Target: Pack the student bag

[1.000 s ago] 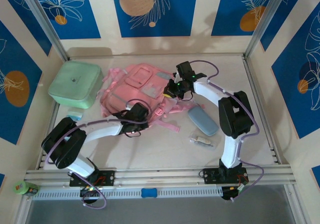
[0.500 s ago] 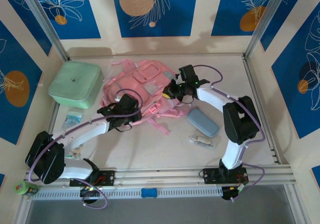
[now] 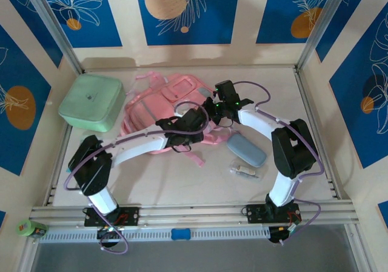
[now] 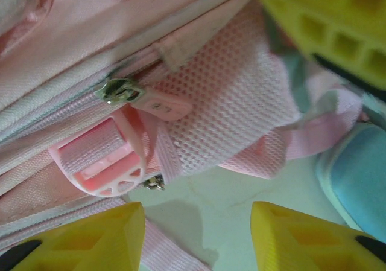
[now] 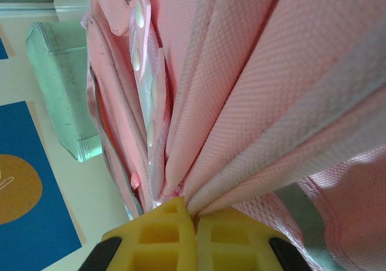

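- While the right claw (image 5: 194, 218) pinches the student bag (image 3: 160, 105) at its edge, bare table (image 3: 194, 178) lies nearer.
- Released, the left claw (image 4: 196, 229) gapes beside the zipper (image 4: 119, 92).

The soft pink backpack (image 3: 156, 105) lies flat on the counter (image 3: 200, 178), toward the far middle, with its front face and clear pockets turned up. Pink straps (image 3: 195, 157) trail off its near edge. A silver zipper slider (image 4: 119, 92) with a pink tab sits beside a mesh side pocket (image 4: 235, 96) and a pink strap buckle (image 4: 99, 165). The right pincer (image 5: 194, 215) pinches the fabric at its right edge into gathered folds.
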